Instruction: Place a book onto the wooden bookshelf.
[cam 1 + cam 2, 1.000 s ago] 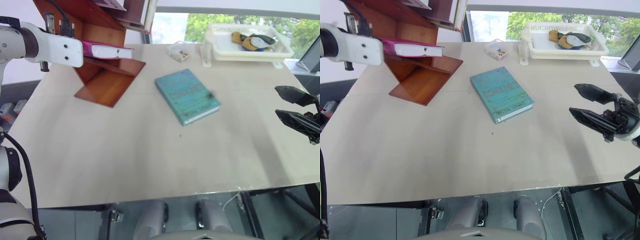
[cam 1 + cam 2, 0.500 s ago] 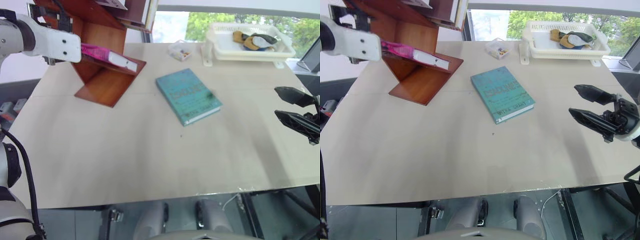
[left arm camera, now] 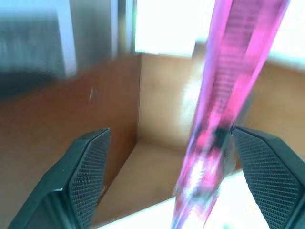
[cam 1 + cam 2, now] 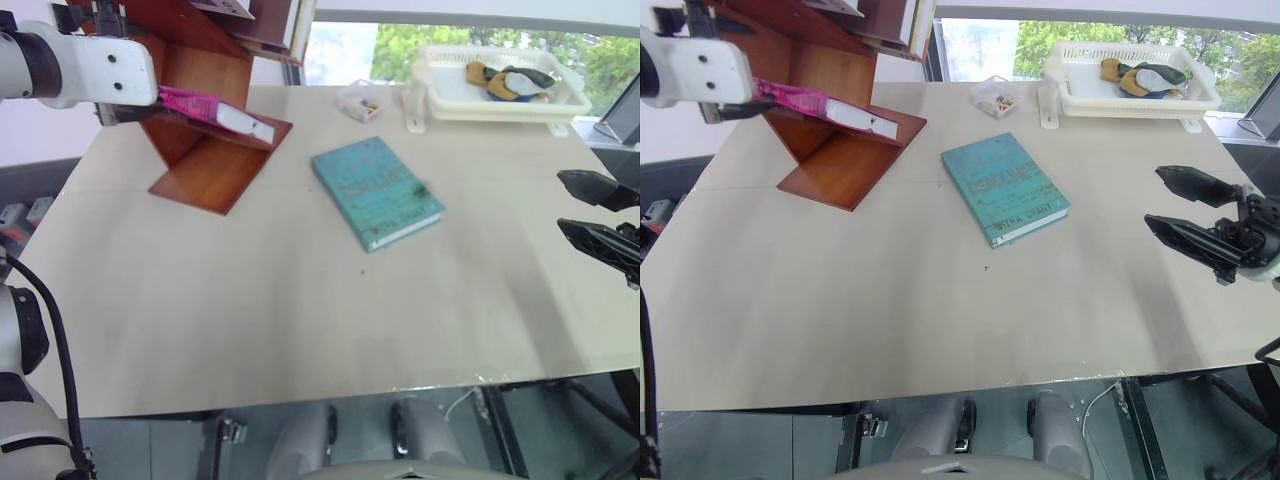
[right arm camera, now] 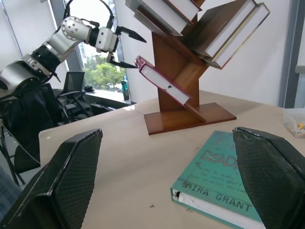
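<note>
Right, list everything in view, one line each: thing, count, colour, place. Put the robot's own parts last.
pink book: one, bright pink, lying tilted on a sloping panel of the wooden bookshelf
wooden bookshelf: one, reddish-brown, far left of the table, other books in its upper compartments
teal book: one, teal-green, flat mid-table
white basket tray: one, white, far right corner, yellow and dark items inside
small clear box: one, clear, beside the tray
table: one, pale beige
left pincer: open, at the pink book's upper end
right pincer: open, black, over the table's right edge
</note>
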You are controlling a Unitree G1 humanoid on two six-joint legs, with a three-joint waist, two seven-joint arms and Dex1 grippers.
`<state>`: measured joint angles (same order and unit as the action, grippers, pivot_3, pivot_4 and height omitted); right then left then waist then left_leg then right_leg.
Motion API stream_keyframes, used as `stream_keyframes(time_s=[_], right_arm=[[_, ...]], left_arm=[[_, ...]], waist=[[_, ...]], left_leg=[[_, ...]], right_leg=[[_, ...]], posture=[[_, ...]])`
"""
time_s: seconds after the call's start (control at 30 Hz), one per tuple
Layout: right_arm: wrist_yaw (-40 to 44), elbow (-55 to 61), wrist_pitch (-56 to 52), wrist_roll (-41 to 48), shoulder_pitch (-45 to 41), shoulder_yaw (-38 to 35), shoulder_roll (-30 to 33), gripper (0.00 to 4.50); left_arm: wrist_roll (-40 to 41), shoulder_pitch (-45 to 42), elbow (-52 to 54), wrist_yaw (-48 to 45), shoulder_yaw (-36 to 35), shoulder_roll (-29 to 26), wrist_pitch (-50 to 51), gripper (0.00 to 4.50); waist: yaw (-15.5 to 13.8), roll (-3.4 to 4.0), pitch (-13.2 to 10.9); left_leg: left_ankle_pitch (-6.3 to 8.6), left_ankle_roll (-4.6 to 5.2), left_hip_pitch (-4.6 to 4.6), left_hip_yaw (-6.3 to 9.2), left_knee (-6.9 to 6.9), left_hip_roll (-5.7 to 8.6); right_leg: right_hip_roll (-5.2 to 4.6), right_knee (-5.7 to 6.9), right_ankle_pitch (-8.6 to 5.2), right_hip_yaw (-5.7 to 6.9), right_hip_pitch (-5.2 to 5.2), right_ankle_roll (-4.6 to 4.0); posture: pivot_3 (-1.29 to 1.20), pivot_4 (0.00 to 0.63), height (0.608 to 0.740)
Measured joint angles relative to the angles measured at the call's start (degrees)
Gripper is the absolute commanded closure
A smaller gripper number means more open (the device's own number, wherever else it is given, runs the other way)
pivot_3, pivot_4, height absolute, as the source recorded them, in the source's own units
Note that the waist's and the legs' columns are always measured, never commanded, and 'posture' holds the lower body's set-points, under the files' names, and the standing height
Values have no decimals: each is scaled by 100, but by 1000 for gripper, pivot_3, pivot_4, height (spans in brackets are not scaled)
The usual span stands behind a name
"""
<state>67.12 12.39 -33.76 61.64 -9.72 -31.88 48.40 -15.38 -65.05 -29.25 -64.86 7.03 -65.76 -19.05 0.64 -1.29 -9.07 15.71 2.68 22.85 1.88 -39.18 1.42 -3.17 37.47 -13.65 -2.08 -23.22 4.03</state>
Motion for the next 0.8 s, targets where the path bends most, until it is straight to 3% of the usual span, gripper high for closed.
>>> stream_keyframes(time_s=[0.43,0.6,0.8], right_arm=[[133,-214,-228,21,55,-78,208,0],[218,-247,-350,40,56,-92,372,0],[282,-368,-480,51,196,-305,532,0]], left_arm=[[1170,779,1256,-330,-751,-166,984,119],[2797,1387,2736,-505,-1154,501,2238,119],[3764,2434,4055,-15,-1360,1001,3747,119]], waist=[[7,0,0],[-52,-2,0],[-6,3,2]], left_leg=[[0,0,-7,-5,2,-2],[0,0,-6,-5,-5,0],[0,0,-8,-4,1,-5]], right_leg=[[1,5,0,-8,-1,0],[-10,3,1,-8,2,0],[-7,5,0,-11,1,-1]], posture=[[0,150,740],[0,150,740],[0,150,740]])
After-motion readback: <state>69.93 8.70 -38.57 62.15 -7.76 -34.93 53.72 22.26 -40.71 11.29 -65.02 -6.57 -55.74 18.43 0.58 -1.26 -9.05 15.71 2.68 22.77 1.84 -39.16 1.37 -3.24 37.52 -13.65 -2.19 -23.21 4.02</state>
